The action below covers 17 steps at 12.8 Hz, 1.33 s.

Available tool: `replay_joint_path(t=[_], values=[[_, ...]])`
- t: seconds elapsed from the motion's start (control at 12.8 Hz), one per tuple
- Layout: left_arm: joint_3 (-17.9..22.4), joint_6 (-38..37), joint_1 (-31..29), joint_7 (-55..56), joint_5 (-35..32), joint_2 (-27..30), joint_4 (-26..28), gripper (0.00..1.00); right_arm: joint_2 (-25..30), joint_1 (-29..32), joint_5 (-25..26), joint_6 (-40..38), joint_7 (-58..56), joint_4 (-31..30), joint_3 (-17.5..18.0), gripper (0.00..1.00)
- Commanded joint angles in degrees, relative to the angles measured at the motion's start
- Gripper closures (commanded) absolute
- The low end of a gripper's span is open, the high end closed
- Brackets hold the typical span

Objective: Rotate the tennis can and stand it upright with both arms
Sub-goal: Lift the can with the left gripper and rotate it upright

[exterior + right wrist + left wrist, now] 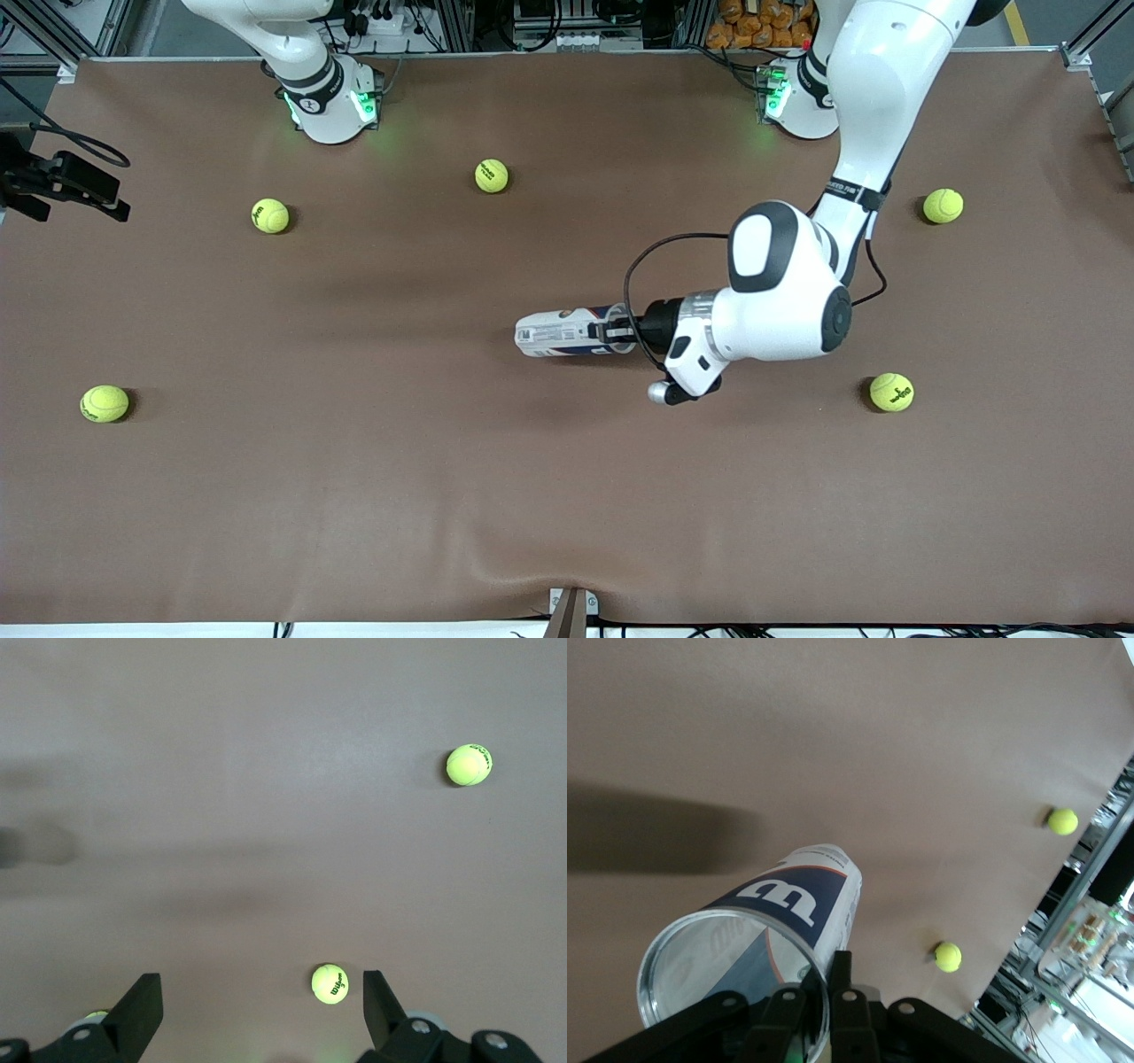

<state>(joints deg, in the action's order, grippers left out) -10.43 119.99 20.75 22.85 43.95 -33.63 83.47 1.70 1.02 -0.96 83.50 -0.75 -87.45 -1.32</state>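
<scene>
- Left pincer (609, 333), centre of frame, clamps the open rim of the tennis can (567, 332), held tilted above the bench (354, 461).
- Right pincer (261, 1010) spread wide, holding nothing.

Glossy white jointed arms (780, 301) with black joint bands, green-lit bases (332, 106). Black looping cable (633, 266) beside wrist. Black two-finger left tool (611, 333); right tool (261, 1010) black, silver screws.
</scene>
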Motion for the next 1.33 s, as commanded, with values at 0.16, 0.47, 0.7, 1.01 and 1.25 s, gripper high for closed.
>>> replay_joint_path(t=[0.16,0.47,0.7,1.01,1.25], values=[[0.1,-0.4,2.6,12.9,-12.8,2.3,-1.1,1.00,1.5,0.2,0.9,-0.4,0.5,-1.1,0.2,0.00],[0.9,-0.7,9.8,29.4,-27.6,1.7,-4.6,1.00,1.5,0.1,0.9,-1.4,5.1,-0.9,0.2,0.00],[1.1,-4.6,14.2,36.6,-36.8,1.6,-5.0,1.00,1.2,-0.4,0.9,-1.3,5.1,-0.8,0.1,0.00],[1.1,-9.9,18.8,47.0,-46.3,0.4,-6.2,1.00,1.0,-1.6,1.2,-1.0,5.1,-0.7,-0.3,0.00],[1.4,-9.0,21.2,51.0,-46.4,-2.8,-8.2,1.00,1.0,-1.2,1.3,-0.9,4.8,-0.7,-0.4,0.00]])
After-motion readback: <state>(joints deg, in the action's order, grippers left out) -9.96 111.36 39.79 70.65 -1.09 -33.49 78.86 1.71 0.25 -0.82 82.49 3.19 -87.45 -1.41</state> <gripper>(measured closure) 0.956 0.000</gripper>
